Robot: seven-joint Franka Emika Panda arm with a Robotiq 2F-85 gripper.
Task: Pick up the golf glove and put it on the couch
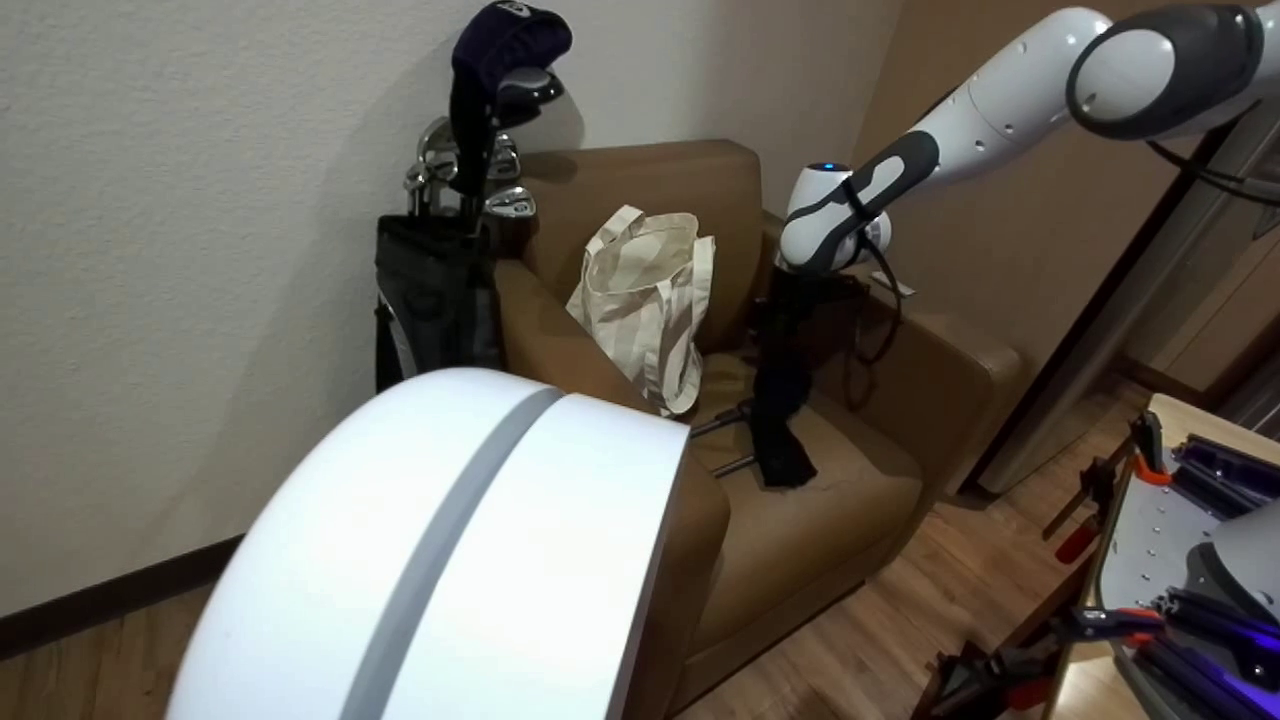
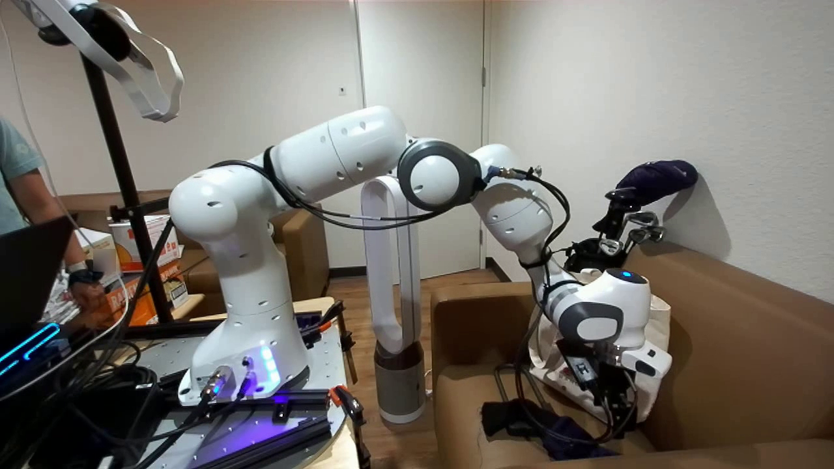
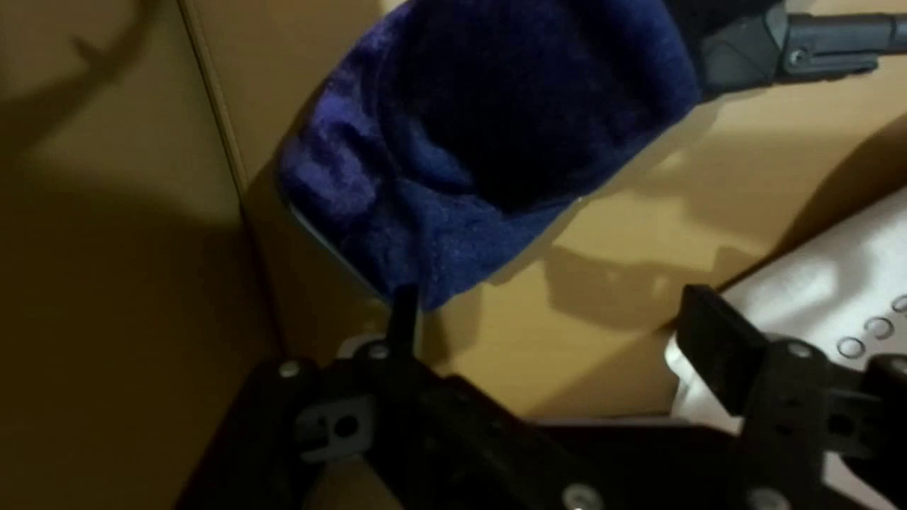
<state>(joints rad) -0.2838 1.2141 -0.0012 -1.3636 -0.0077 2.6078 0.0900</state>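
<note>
The golf glove looks like a navy velvet, mitten-like piece with a black end. It lies on the seat of the brown couch (image 1: 830, 525) and fills the upper middle of the wrist view (image 3: 453, 227). It shows dark in both exterior views (image 1: 783, 445) (image 2: 570, 435). My gripper (image 3: 553, 294) is open, its fingers wide apart with nothing between them. In the wrist view the left fingertip overlaps the glove's lower corner; I cannot tell if they touch. In an exterior view the gripper (image 1: 795, 300) points down above the glove and blends with it.
A striped tote bag (image 1: 640, 320) leans on the couch beside the gripper. A dark rod (image 3: 843, 42) meets the glove's black end. A golf bag (image 1: 440, 290) with clubs stands behind the couch arm. A tower fan (image 2: 399, 384) stands between robot table and couch.
</note>
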